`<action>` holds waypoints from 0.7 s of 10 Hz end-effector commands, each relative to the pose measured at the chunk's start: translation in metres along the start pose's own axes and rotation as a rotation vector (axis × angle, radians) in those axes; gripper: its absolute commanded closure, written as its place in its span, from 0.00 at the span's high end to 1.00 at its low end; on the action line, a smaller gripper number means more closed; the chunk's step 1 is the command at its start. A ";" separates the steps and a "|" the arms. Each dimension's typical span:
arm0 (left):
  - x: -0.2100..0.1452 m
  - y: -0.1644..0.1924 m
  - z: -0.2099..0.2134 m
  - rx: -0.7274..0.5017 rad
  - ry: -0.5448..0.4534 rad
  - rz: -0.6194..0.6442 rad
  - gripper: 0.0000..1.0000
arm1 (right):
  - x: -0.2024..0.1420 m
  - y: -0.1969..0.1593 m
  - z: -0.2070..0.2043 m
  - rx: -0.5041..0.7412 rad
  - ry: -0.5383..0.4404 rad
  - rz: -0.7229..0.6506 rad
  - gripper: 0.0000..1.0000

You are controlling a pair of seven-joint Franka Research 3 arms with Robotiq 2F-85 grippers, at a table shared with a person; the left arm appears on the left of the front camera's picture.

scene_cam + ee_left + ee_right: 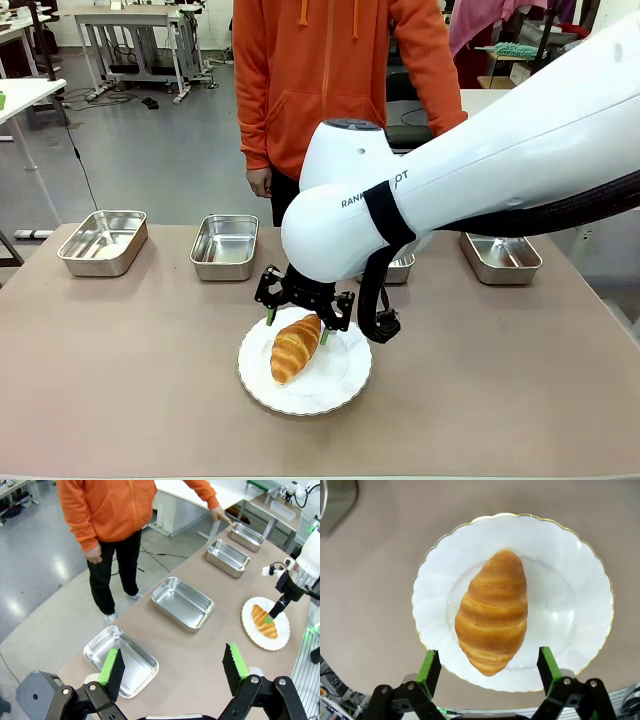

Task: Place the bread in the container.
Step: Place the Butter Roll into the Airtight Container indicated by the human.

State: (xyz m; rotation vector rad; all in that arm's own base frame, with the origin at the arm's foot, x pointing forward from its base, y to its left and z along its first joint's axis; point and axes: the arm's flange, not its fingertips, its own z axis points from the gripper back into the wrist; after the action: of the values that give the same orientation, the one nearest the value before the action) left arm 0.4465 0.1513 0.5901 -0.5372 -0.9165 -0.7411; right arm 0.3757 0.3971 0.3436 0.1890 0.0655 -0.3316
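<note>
Right gripper (297, 322) hangs spread wide above the bread (295, 347), which lies on the white plate (340, 385) near the table's near edge, nothing held. Left wrist view: left gripper (173, 667) also gapes empty, four steel containers (182, 602) lining the far edge. Right wrist view: green fingers (429, 666) flank the bread's lower end. It looks light, flaky, crushable; grip gently across its thick middle.

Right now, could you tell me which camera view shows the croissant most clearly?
The right wrist view: the croissant lies unobstructed on the white plate, its ridges sharp, seen from directly above. The front view shows it smaller, with the right tool over its far end. The left wrist view shows it small and distant.
</note>
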 end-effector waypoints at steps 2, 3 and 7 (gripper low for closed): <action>0.000 -0.001 0.001 -0.006 -0.020 -0.010 1.00 | -0.005 0.018 -0.015 -0.051 -0.076 -0.067 1.00; 0.000 -0.001 0.001 -0.006 -0.020 -0.010 1.00 | -0.006 0.020 -0.020 -0.059 -0.093 -0.074 1.00; 0.000 -0.001 0.001 -0.006 -0.020 -0.010 1.00 | -0.005 0.028 -0.042 -0.076 -0.131 -0.060 1.00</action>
State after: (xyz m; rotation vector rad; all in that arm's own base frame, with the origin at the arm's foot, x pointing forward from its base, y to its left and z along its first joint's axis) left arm 0.4465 0.1513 0.5901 -0.5372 -0.9165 -0.7411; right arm 0.3739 0.4197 0.3125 0.0987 -0.0020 -0.3732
